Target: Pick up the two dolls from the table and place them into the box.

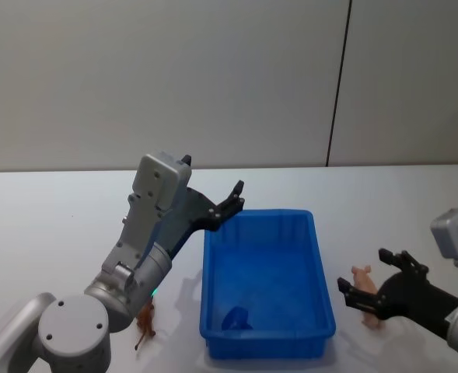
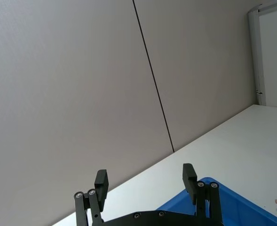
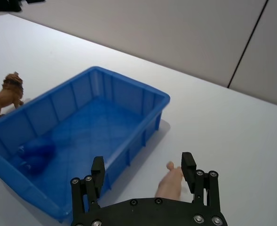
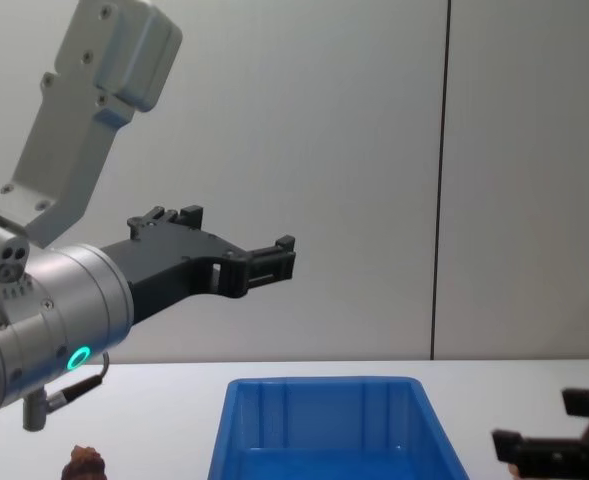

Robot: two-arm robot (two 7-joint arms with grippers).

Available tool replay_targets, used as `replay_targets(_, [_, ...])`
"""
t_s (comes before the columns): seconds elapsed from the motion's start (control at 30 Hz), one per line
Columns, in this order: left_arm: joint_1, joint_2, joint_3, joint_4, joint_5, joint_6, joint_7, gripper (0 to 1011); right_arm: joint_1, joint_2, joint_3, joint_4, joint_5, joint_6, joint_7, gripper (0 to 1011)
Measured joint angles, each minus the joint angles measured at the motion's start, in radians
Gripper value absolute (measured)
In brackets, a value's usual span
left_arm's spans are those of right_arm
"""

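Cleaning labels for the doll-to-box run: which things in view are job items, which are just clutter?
Job: box; blue doll inside it; pink pig between open jaws of right gripper; left gripper, open, raised near the box's far-left corner.
Lying about: brown lion left of the box, probably spare.

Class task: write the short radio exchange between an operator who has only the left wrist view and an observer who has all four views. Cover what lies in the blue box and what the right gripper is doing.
Operator: I see the left gripper open in the air and one corner of the box. Is anything inside it?
Observer: Yes. A blue toy lies in the box, at the near left corner.
Operator: Where is the right gripper?
Observer: The right gripper is low beside the box's right side. Its fingers are open, with a pink pig toy between them on the table.
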Motion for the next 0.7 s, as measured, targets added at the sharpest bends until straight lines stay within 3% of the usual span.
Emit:
replay_targets(0.37, [0.0,0.0,0.0,0.0,0.0,0.0,0.0,1001,-0.025,0.011,0.003,0.014,0.012,0.047,-0.044,1001])
replay_targets(0.7, [0.0,0.0,0.0,0.0,0.0,0.0,0.0,1001,-0.015,-0.01,-0.009,0.066,0.01,0.085,-0.063,1001])
